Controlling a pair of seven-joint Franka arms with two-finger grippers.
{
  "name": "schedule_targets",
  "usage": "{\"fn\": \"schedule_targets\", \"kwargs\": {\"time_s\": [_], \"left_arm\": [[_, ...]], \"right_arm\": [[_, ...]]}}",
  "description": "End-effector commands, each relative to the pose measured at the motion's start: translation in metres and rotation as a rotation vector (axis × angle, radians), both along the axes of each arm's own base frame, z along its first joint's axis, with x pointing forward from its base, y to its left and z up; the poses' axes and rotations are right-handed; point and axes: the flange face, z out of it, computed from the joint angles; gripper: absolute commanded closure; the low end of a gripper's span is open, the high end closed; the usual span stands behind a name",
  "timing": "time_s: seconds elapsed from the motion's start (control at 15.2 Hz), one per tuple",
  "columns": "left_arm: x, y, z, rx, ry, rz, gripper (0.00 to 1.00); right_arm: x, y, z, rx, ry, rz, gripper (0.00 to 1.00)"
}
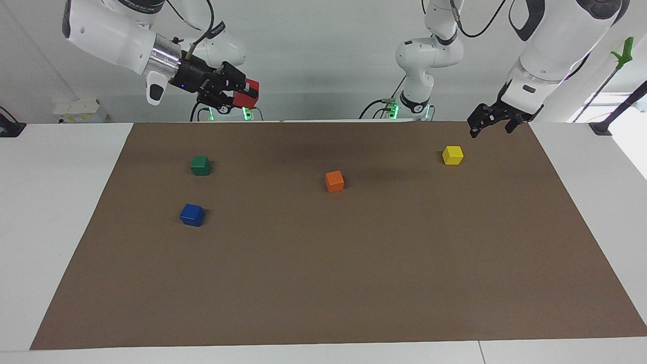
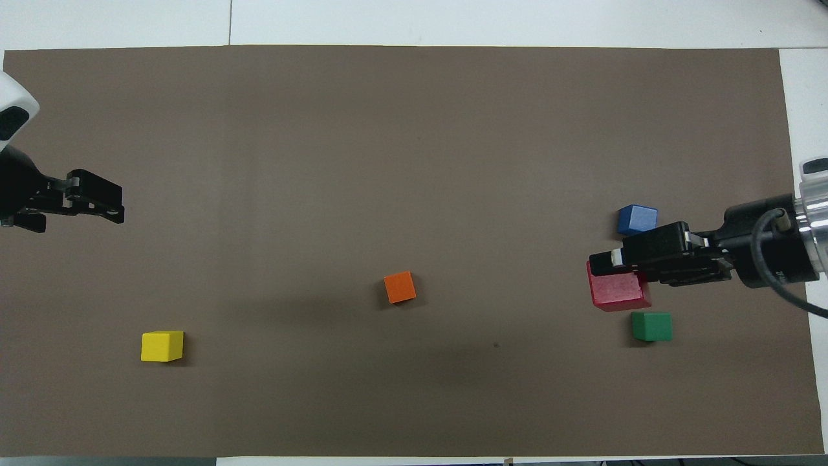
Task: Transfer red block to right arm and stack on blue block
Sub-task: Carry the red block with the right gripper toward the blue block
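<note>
High over the table's right-arm end, the right tool (image 1: 241,96) is pinching the red block (image 1: 247,94), partly covering it; the left tool (image 1: 493,120) is hanging spread, empty.

High above the right arm's end of the brown mat (image 1: 323,283), the right gripper (image 1: 241,96) clamps the red block (image 1: 246,94) in the air. On the mat rest a green block (image 1: 200,165) and, farther from the robots, the blue block (image 1: 192,214). An orange block (image 1: 334,181) sits near the middle. The left gripper (image 1: 493,120) hovers, jaws apart, above the mat's edge beside a yellow block (image 1: 453,154).
</note>
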Motion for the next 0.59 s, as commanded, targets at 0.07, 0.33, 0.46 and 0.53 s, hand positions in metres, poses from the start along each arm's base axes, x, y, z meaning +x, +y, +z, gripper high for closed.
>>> {"fn": "schedule_targets", "kwargs": {"time_s": [0.07,0.33,0.46,0.53], "left_arm": [[-0.017,0.003,-0.010,0.029,0.031,-0.017,0.00],[-0.016,0.006,-0.012,0.025,-0.011,-0.015,0.00],[-0.014,0.012,-0.011,0.019,-0.026,-0.001,0.00],[-0.012,0.013,-0.012,0.016,-0.029,-0.001,0.00]], "right_arm": [[0.004,-0.013,-0.008,-0.303,-0.034,0.037,1.00],[0.012,-0.027,-0.028,-0.556,-0.104,0.050,1.00],[0.017,-0.037,-0.054,-0.635,-0.120,0.055,1.00],[0.018,-0.040,-0.066,-0.674,-0.123,0.062,1.00]]}}
